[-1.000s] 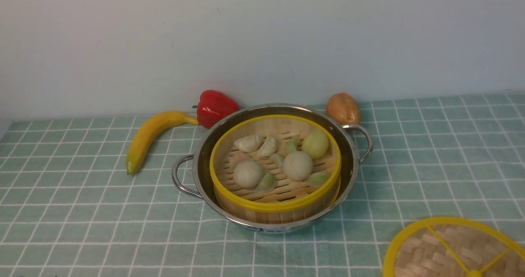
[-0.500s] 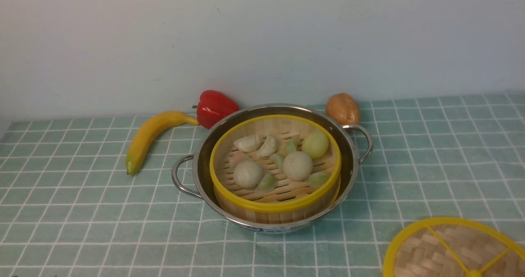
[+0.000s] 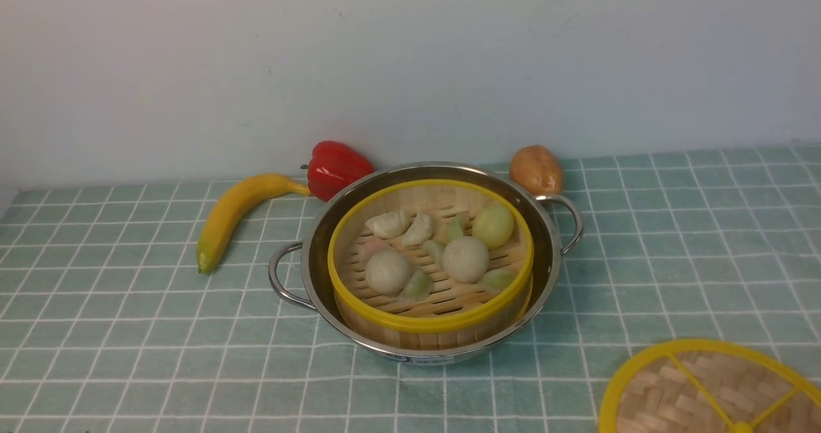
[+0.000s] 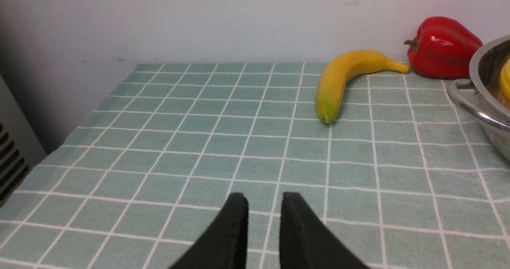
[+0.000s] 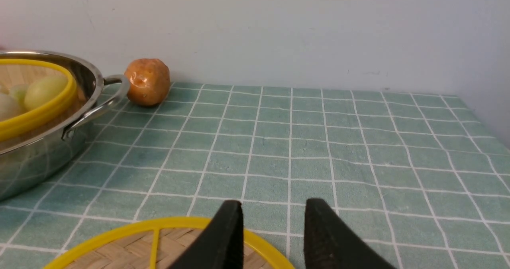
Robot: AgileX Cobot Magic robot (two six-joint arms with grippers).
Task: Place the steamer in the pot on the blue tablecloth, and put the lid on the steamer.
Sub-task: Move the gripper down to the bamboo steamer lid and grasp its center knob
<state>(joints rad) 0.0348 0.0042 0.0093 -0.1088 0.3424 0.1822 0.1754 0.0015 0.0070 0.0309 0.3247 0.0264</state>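
Steamer: the steamer [image 3: 428, 292] sits inside the pot [image 3: 317, 253], level, its yellow rim a little inside the steel rim; dumplings and buns rest on its slats.
Pot: stands on the blue tablecloth [image 3: 128, 305], between a banana [image 3: 234, 215] and a potato [image 3: 536, 169], with a red pepper [image 3: 337, 167] just behind it.
Lid: the lid [image 3: 699, 388] lies flat on the cloth near the front right corner, well apart from the pot.
Done: first step, judged complete.
Left to do: lift the lid, carry it over, seat it on the steamer.
Left gripper: the left gripper [image 4: 264, 205] is over bare cloth to the left of the pot; fingers a narrow gap apart, nothing between them.
Right gripper: the right gripper [image 5: 274, 205] is above the lid's far rim; fingers parted wider, empty; not touching the lid.
Change from earlier front view: none seen. Pot, steamer, lid and the toy food lie as before, and no arm shows in that view.
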